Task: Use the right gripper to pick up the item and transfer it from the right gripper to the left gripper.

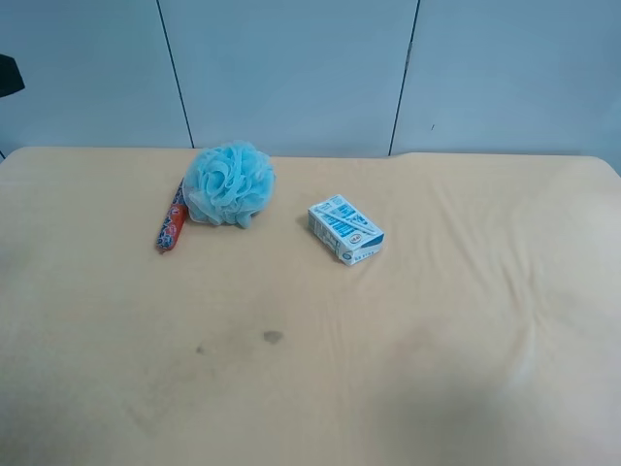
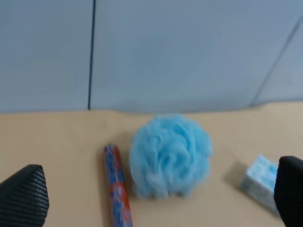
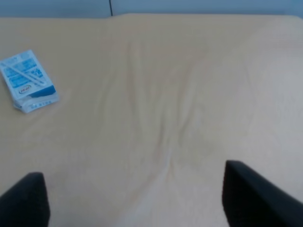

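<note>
The item [image 1: 173, 223], a slim orange-red stick with blue lettering, lies on the tan cloth against the left side of the light-blue pouf [image 1: 229, 183]. The left wrist view shows the item [image 2: 117, 189] beside the pouf [image 2: 169, 156], some way ahead of my left gripper [image 2: 158, 189]. That gripper is open, its fingers [image 2: 23, 194] wide apart and holding nothing. My right gripper [image 3: 137, 203] is open too, over bare cloth. The item does not show in the right wrist view. Only the tip of my left gripper appears in the exterior high view.
A small blue-white box [image 1: 345, 230] lies right of the pouf and also appears in the right wrist view, box [image 3: 28, 81]. The tan cloth [image 1: 388, 369] is wrinkled and has a small dark stain [image 1: 273, 337]. The dark tip of my left gripper juts in at the far left edge.
</note>
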Action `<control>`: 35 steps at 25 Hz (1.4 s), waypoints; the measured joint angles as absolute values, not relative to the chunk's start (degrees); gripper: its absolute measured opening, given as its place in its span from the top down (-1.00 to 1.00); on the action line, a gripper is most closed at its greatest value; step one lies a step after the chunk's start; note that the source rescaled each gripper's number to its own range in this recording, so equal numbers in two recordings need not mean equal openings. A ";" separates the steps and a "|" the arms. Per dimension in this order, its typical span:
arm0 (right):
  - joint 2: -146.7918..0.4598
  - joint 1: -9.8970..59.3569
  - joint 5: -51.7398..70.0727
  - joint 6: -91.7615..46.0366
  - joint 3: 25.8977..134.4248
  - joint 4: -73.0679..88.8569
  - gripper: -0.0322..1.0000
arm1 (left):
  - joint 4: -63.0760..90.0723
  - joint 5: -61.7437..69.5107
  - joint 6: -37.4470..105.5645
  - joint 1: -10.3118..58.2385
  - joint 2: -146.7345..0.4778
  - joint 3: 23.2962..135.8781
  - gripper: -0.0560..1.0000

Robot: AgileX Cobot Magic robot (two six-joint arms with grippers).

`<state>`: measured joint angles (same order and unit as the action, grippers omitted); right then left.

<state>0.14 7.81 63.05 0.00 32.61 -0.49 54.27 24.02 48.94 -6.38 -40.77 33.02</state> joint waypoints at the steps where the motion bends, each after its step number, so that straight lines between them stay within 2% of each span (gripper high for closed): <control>1: 0.14 7.81 63.05 0.00 32.61 -0.49 -0.24 | 50.08 26.16 45.24 -6.38 -39.47 33.02 -0.89; 6: 0.14 7.81 63.05 0.00 32.61 -0.49 -0.24 | 27.42 37.28 28.80 -6.38 -32.87 32.84 -0.89; 9: 0.14 7.81 63.05 0.00 32.61 -0.49 -0.24 | 21.39 42.27 25.49 -6.38 -28.69 32.79 -0.89; 20: 0.14 7.81 63.05 0.00 32.61 -0.49 -0.24 | 11.37 57.48 18.12 -6.38 -15.47 33.25 -0.89; 35: 0.14 7.81 63.05 0.00 32.61 -0.49 -0.24 | 8.62 61.29 15.93 -6.38 0.23 29.26 -0.89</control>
<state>0.14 7.81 63.05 0.00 32.61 -0.49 8.62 61.29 15.93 -6.38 0.23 29.26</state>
